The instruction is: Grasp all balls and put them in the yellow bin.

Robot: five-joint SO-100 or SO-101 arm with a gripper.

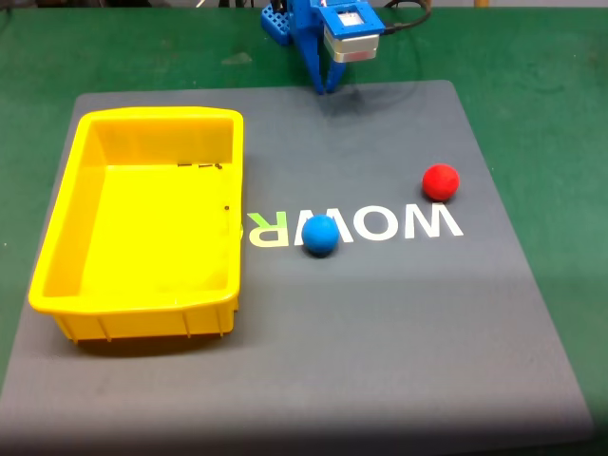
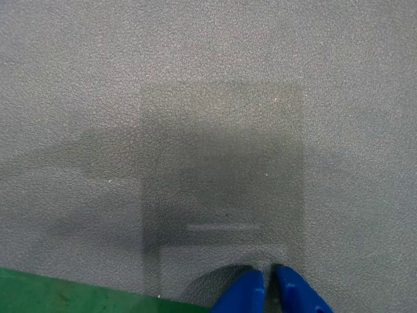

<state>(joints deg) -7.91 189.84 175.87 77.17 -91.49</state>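
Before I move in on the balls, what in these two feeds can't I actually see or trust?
- Arm above the gripper: cut off by the fixed view's top edge.
- Gripper in the wrist view: just the fingertips, cut by the bottom edge.
- Dark marks on the yellow bin's far wall: too small to identify.

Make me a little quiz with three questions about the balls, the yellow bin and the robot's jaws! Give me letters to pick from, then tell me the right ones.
1. Where is the blue ball?
A. inside the yellow bin
B. on the grey mat, on the white letters
C. on the green table

2. How many balls are out on the mat?
A. one
B. two
C. four

3. What is in the yellow bin?
A. nothing
B. the red ball
C. both balls

Answers:
1 B, it lies on the grey mat over the lettering.
2 B, blue ball and red ball.
3 A, the fixed view shows only its bare yellow floor.

The gripper has its jaws nearly together, holding nothing.
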